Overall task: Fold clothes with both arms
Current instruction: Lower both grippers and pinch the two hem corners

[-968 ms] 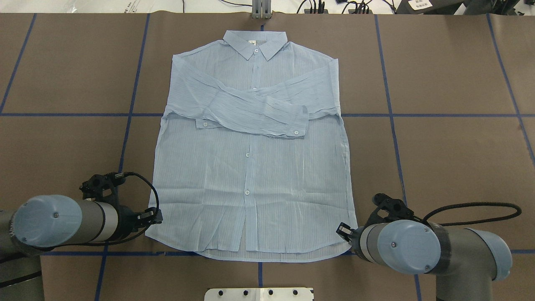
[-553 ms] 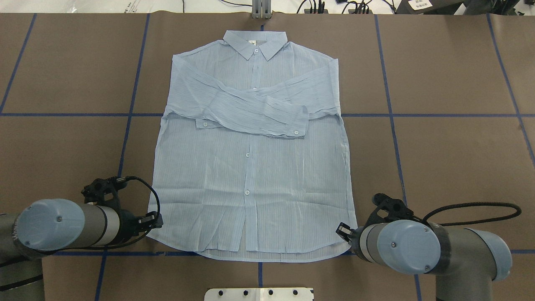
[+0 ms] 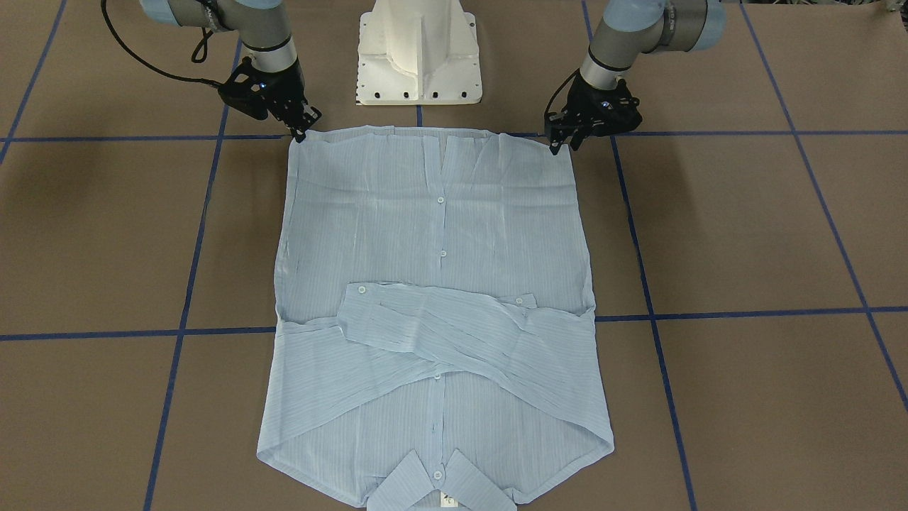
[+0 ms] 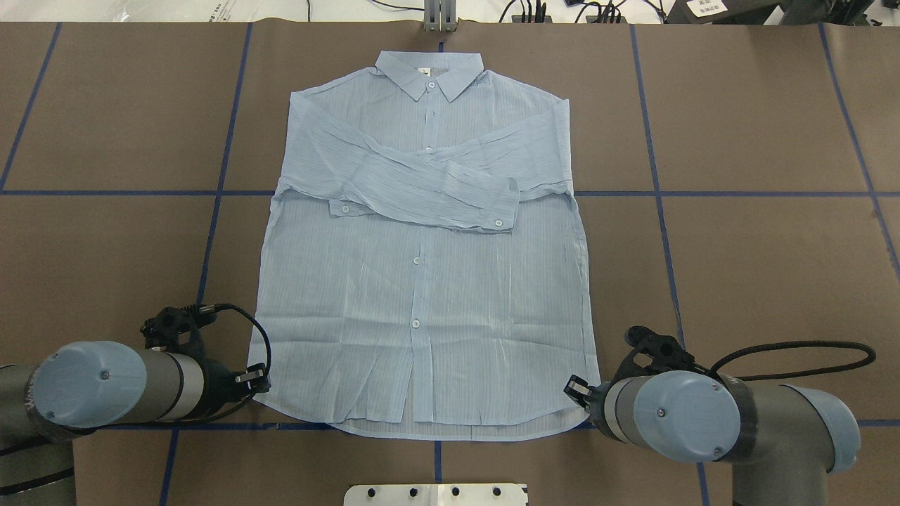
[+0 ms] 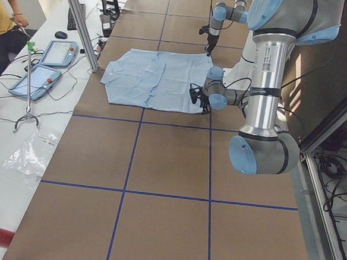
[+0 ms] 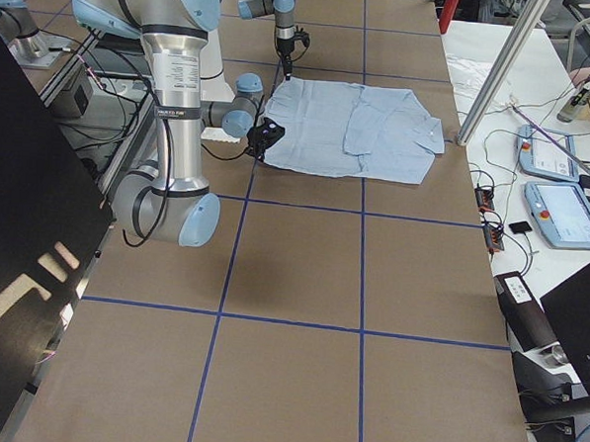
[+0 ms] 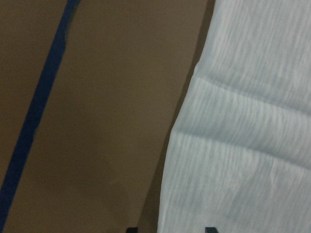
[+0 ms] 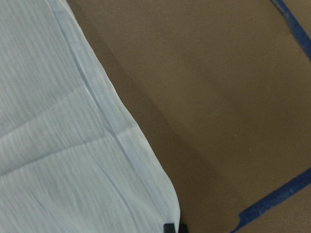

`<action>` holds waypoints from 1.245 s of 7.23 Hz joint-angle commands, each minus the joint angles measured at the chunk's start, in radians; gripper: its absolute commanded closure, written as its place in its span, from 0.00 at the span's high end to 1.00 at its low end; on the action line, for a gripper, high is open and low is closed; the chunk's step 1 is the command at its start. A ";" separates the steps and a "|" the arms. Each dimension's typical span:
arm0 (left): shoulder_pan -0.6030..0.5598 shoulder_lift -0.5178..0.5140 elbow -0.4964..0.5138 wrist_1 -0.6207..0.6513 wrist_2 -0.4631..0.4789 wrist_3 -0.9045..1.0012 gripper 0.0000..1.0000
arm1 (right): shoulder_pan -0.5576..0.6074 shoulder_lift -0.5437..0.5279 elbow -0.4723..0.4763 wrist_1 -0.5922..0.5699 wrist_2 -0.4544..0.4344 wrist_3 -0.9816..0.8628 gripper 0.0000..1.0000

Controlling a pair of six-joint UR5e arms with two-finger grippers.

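Observation:
The pale-blue shirt (image 4: 422, 281) lies flat, front up, on the brown table, collar at the far side, both sleeves crossed over the chest. It also shows in the front-facing view (image 3: 440, 234). My left gripper (image 4: 256, 379) is low at the hem's left corner. Its jaws are open, with the shirt's edge (image 7: 243, 145) between the tips in the left wrist view; it also shows from the front (image 3: 562, 145). My right gripper (image 4: 576, 388) sits at the hem's right corner, and from the front (image 3: 306, 128). Its tips look closed on the corner cloth (image 8: 146, 194).
The white pedestal base (image 3: 418, 50) stands just behind the hem. Blue tape lines (image 4: 211, 232) cross the table. A metal post (image 4: 439, 17) stands past the collar. Tablets (image 5: 59, 53) and an operator (image 5: 2, 29) are at the far side bench.
My left gripper has moved back along the shirt's left edge toward the hem corner. The right arm and the shirt have not moved.

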 commanded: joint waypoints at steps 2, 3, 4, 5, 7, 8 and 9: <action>0.006 -0.002 -0.002 0.000 0.000 0.000 0.27 | 0.000 0.000 0.000 0.002 0.001 0.000 0.00; 0.006 -0.002 -0.003 0.000 0.000 0.000 0.08 | 0.000 0.002 0.000 0.002 0.001 0.000 0.00; 0.007 0.000 -0.004 0.000 0.001 0.000 0.00 | 0.000 0.002 0.000 0.002 0.001 0.000 0.00; 0.007 0.000 -0.004 0.000 0.000 0.000 0.00 | 0.000 0.002 0.000 0.002 0.002 0.000 0.00; 0.007 0.002 -0.025 0.002 -0.008 0.002 0.00 | -0.009 -0.004 0.017 0.002 -0.008 0.001 0.00; 0.007 0.003 -0.068 0.036 -0.029 0.000 0.00 | -0.032 -0.010 0.034 0.000 -0.036 0.002 0.00; 0.007 0.000 -0.126 0.104 -0.055 -0.043 0.00 | -0.046 -0.024 0.054 -0.002 -0.054 0.002 0.00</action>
